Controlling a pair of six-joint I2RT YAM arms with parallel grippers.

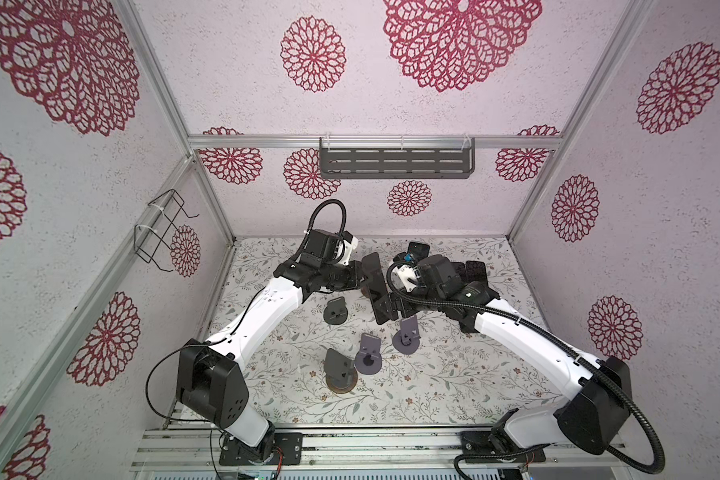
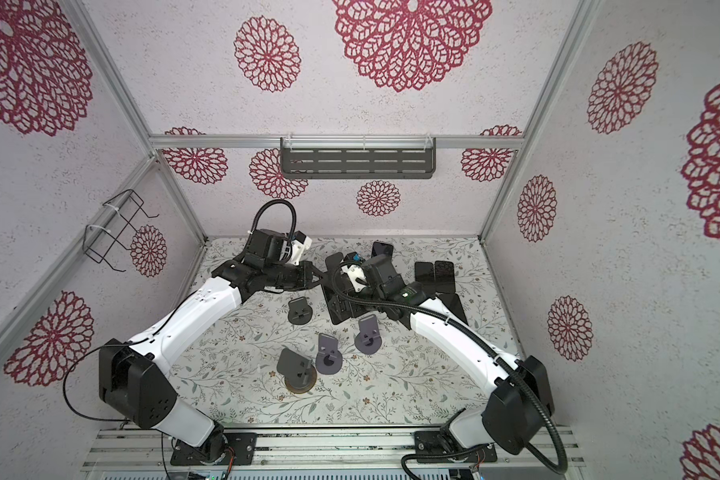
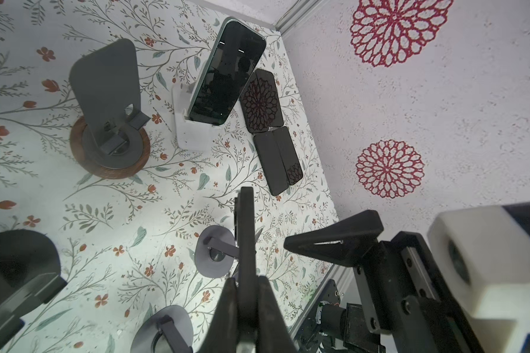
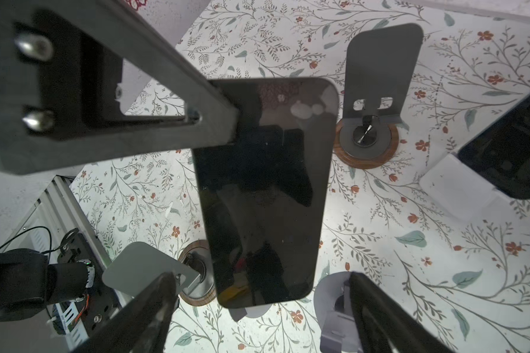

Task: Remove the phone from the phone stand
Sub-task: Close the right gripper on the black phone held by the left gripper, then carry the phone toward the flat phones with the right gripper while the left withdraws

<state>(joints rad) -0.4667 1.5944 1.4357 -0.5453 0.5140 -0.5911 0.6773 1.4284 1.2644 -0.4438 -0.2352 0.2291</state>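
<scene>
One phone (image 4: 263, 183); left pincer (image 3: 247, 284) clamped on it; right pincer (image 4: 261, 277) spread apart.

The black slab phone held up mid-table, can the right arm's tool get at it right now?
Probably yes: the right tool stands open with the black slab phone straight ahead of it; only the left tool, shut on one edge, is nearby.

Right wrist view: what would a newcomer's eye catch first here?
The dark phone held up over the middle of the table, pinched by the shut left end effector, with the open right end effector straddling its free end. Then the empty grey stands scattered beneath it.
</scene>
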